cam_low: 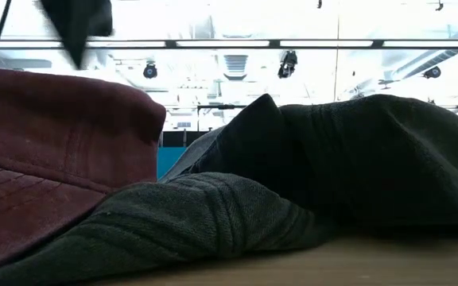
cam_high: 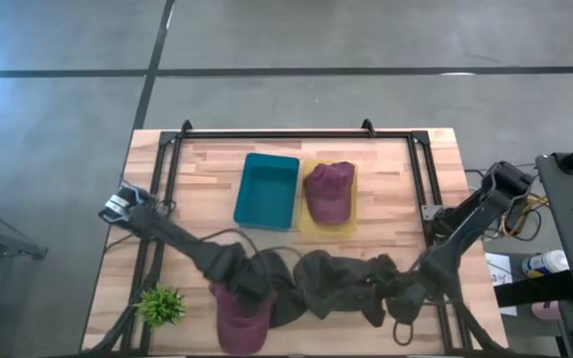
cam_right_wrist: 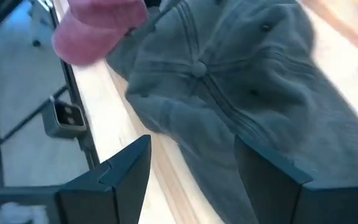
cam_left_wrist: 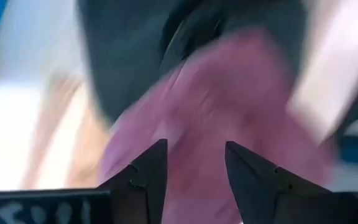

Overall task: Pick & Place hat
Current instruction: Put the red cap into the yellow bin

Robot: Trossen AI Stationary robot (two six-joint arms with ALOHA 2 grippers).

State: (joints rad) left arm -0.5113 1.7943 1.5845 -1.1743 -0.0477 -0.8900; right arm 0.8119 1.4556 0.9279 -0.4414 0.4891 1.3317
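A maroon hat (cam_high: 239, 320) lies at the table's near edge, and it fills the left of the low view (cam_low: 46, 159). Dark grey hats (cam_high: 331, 283) are piled to its right, and they show in the low view (cam_low: 356, 159). A second maroon hat (cam_high: 328, 191) rests on a yellow tray (cam_high: 306, 227). My left gripper (cam_left_wrist: 194, 152) is open above the near maroon hat (cam_left_wrist: 229, 106); the view is blurred. My right gripper (cam_right_wrist: 191, 149) is open above a grey hat's crown (cam_right_wrist: 229, 81).
A teal bin (cam_high: 267, 189) stands beside the yellow tray at mid-table. A small green plant (cam_high: 161, 304) sits at the near left corner. A black frame (cam_high: 286, 133) runs around the table's sides. Bare wood (cam_high: 217, 239) lies between the bin and the hat pile.
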